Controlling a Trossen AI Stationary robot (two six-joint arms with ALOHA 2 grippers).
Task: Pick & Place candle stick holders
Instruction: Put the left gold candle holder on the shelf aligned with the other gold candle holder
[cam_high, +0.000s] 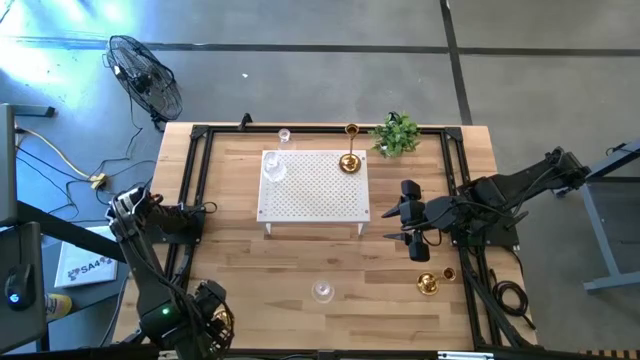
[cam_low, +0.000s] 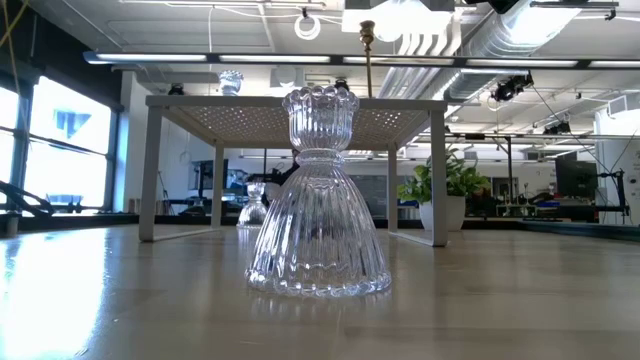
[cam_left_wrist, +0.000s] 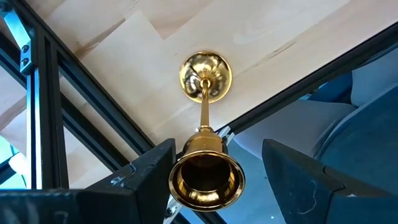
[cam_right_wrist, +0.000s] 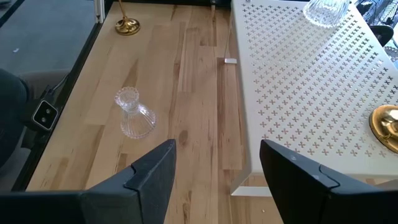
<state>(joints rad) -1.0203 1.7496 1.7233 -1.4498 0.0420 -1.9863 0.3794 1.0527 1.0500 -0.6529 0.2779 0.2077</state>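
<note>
Left gripper (cam_left_wrist: 205, 180) at counter's (cam_high: 250, 270) near-left corner, fingers wide either side of a standing brass holder (cam_left_wrist: 205, 121) — grasp step, next just needs closing on stem. Right gripper (cam_high: 412, 215) hangs beside platform (cam_high: 313, 185), fingers wide, empty. Glass holder (cam_high: 322, 291) mid-counter, 2 more holders on platform.

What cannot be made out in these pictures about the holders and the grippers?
- Left wrist view: the jaws of the left gripper stand apart round the gold holder; whether either touches it is unclear.
- Low view: the near glass holder hides the middle of the white platform; no gripper shows.
- Right wrist view: the picture's edge cuts off the gold base on the platform; the right gripper has its jaws apart, empty.
</note>
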